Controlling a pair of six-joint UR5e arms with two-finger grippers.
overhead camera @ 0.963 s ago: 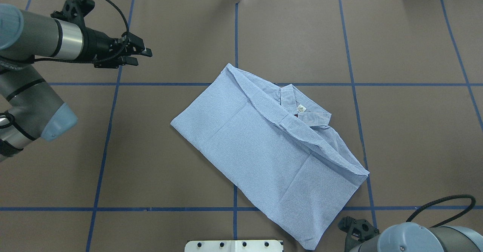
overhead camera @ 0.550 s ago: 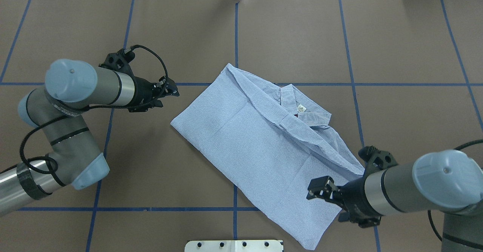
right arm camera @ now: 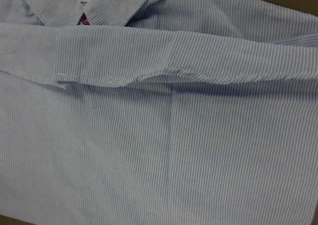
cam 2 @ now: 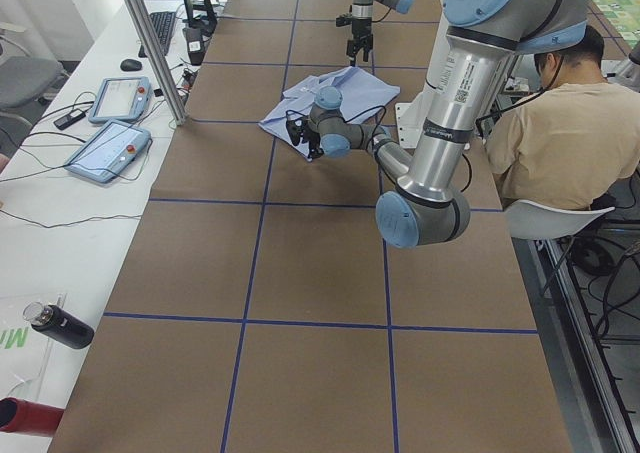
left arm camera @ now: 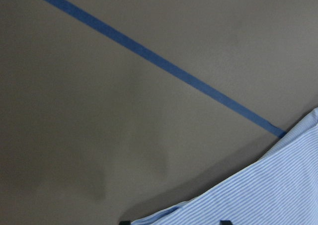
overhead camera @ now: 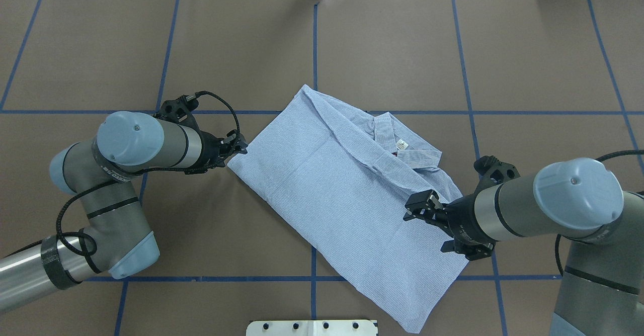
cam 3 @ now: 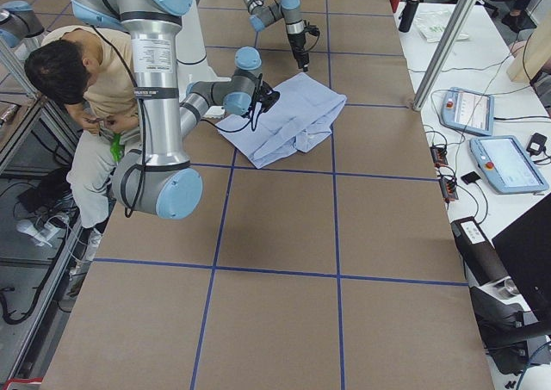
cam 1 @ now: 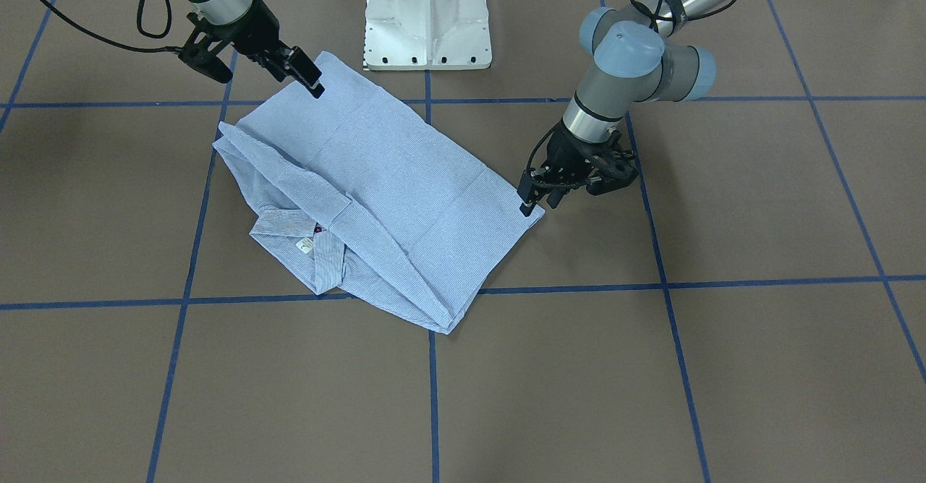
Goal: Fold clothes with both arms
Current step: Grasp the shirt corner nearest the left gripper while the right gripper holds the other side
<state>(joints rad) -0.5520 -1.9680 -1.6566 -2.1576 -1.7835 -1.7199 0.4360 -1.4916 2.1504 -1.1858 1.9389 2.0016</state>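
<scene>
Overhead exterior shows the brown table [overhead camera: 553, 64], gridded with blue tape, with the striped shirt [overhead camera: 342, 195] lying flat and folded near its middle. Its long axis slants from the far left toward the near right, where one corner lies just beside the white pedestal [overhead camera: 312, 327]. The left arm [overhead camera: 131, 145] reaches in from the left, and the right arm [overhead camera: 553, 205] from the right, crossing over the shirt's right corner. A seated operator [cam 3: 77, 80] is behind the robot, well apart from the cloth. The left gripper [overhead camera: 241, 148] is at the shirt's left corner; its wrist view shows the fingertips [left arm camera: 224, 222] apart with the cloth's edge between them, nothing pinched. The right gripper [overhead camera: 415, 209] is over the cloth's near-right part, jaws fully open, holding nothing; whether it touches the fabric cannot be told. The collar [overhead camera: 410, 155] pokes out of the far long edge, pointing far right, with the small white label [overhead camera: 401, 144] on it.
</scene>
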